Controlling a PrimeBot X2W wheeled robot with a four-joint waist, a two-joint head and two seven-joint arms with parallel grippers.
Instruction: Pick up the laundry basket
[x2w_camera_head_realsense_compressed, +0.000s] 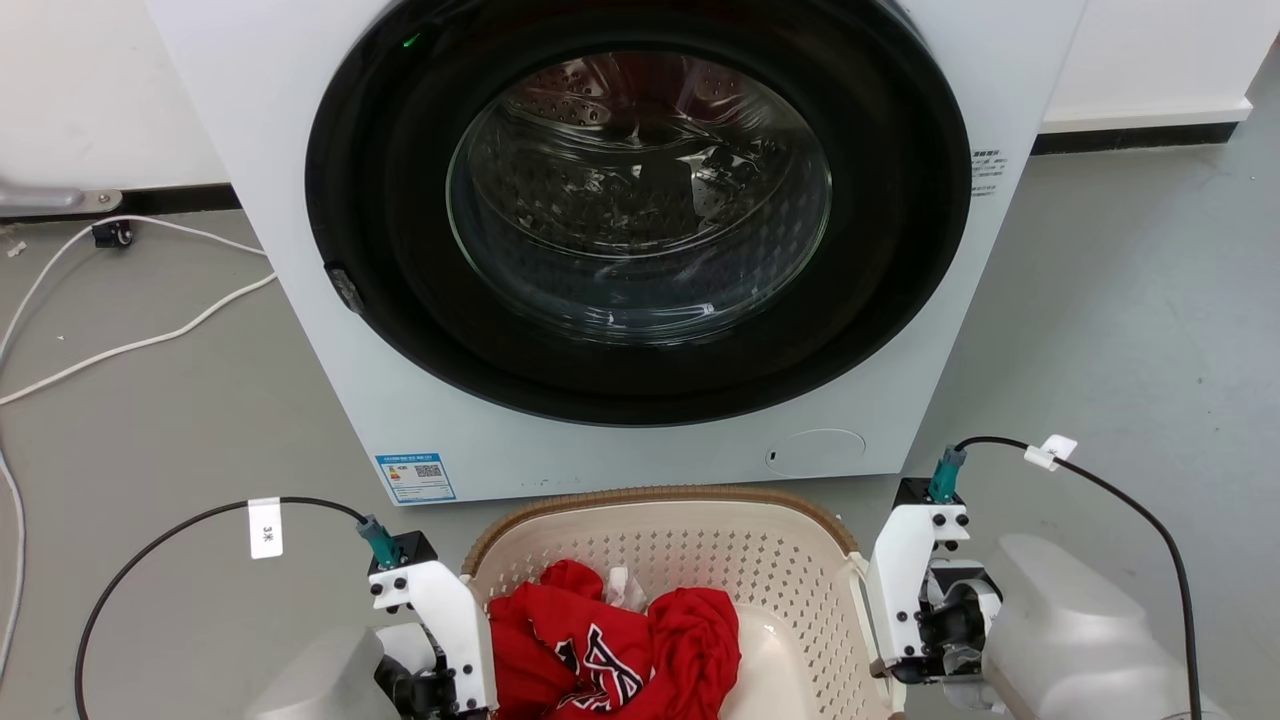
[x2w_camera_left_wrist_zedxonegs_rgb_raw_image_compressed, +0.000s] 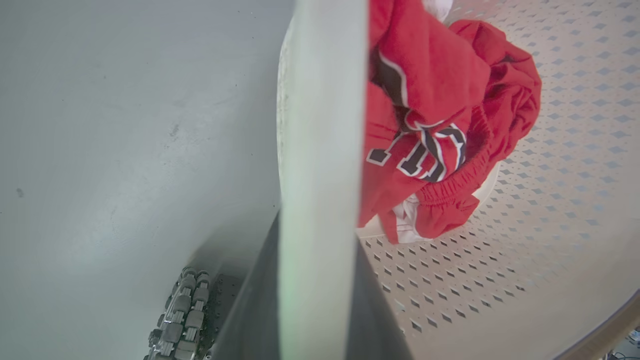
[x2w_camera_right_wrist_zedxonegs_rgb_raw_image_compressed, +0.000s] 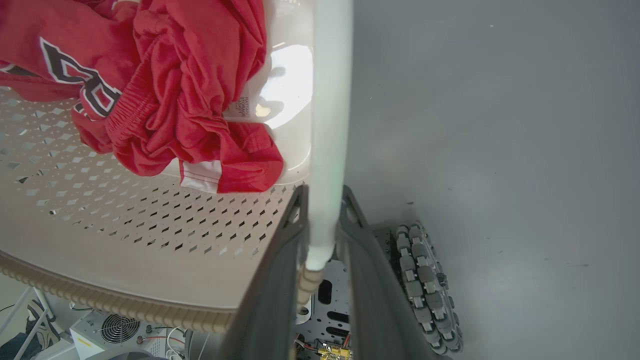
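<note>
The laundry basket's (x2w_camera_head_realsense_compressed: 700, 545) side handles (x2w_camera_right_wrist_zedxonegs_rgb_raw_image_compressed: 330, 100) are gripped, seemingly firmly, by the left pincer (x2w_camera_left_wrist_zedxonegs_rgb_raw_image_compressed: 317, 235) and right pincer (x2w_camera_right_wrist_zedxonegs_rgb_raw_image_compressed: 322, 192). Raised unevenly, it could be tilted and dropped.

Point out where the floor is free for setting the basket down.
Widest bare floor lies right of the washer, toward the baseboard. Left of the washer, white cables cross it. Between washer and laundry basket: a narrow strip.

A white front-loading washer (x2w_camera_head_realsense_compressed: 600, 450) stands on a smooth grey floor (x2w_camera_head_realsense_compressed: 1120, 320), its round dark-rimmed glass door (x2w_camera_head_realsense_compressed: 640, 200) shut, before a white wall (x2w_camera_head_realsense_compressed: 90, 90) with a black skirting strip (x2w_camera_head_realsense_compressed: 1130, 139). White cables (x2w_camera_head_realsense_compressed: 150, 340) trail over the floor at left, beside a small dark thing (x2w_camera_head_realsense_compressed: 112, 234), perhaps a plug.
</note>
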